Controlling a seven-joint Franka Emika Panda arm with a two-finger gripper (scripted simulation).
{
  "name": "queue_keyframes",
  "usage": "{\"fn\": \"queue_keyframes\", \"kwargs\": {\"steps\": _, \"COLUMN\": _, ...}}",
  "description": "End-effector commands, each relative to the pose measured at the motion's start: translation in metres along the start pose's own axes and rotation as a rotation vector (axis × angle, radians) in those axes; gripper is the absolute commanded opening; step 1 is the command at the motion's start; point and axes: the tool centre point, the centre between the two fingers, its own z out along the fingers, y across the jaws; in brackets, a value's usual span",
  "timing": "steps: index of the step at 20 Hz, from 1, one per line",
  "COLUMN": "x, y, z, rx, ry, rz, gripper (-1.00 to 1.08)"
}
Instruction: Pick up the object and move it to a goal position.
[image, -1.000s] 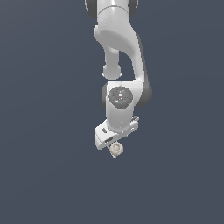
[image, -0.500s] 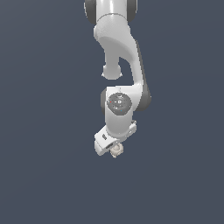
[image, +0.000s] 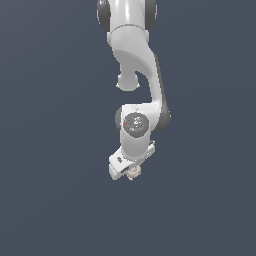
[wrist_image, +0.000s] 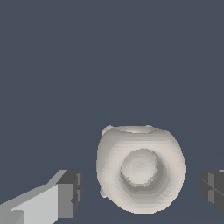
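The object (image: 133, 173) is a tiny pale beige, roundish knobbly piece resting on the dark grey surface, right under the white arm's hand in the exterior view. In the wrist view the object (wrist_image: 140, 175) is large, with a round hollow in its middle. My gripper (image: 130, 172) is lowered over it and open. In the wrist view my gripper (wrist_image: 142, 192) straddles the object, and the dark fingertips (wrist_image: 70, 194) stand on either side of it with a small gap on each side. Nothing is gripped.
The plain dark grey surface (image: 55, 200) fills both views. The white arm (image: 135, 60) comes down from the top of the exterior view. No other object or goal marker shows.
The arm has lowered a little, bringing the gripper down around the object. The object has not moved.
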Motion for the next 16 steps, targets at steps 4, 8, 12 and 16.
{"fn": "queue_keyframes", "kwargs": {"steps": 4, "x": -0.001, "y": -0.001, "z": 0.026, "rx": 0.001, "ry": -0.001, "rz": -0.003, "gripper": 1.00}}
{"fn": "queue_keyframes", "kwargs": {"steps": 8, "x": 0.000, "y": 0.000, "z": 0.028, "rx": 0.001, "ry": -0.001, "rz": -0.003, "gripper": 1.00}}
{"fn": "queue_keyframes", "kwargs": {"steps": 12, "x": 0.001, "y": 0.000, "z": 0.027, "rx": 0.001, "ry": -0.001, "rz": -0.003, "gripper": -1.00}}
{"fn": "queue_keyframes", "kwargs": {"steps": 16, "x": 0.001, "y": 0.000, "z": 0.027, "rx": 0.001, "ry": -0.001, "rz": -0.003, "gripper": -1.00}}
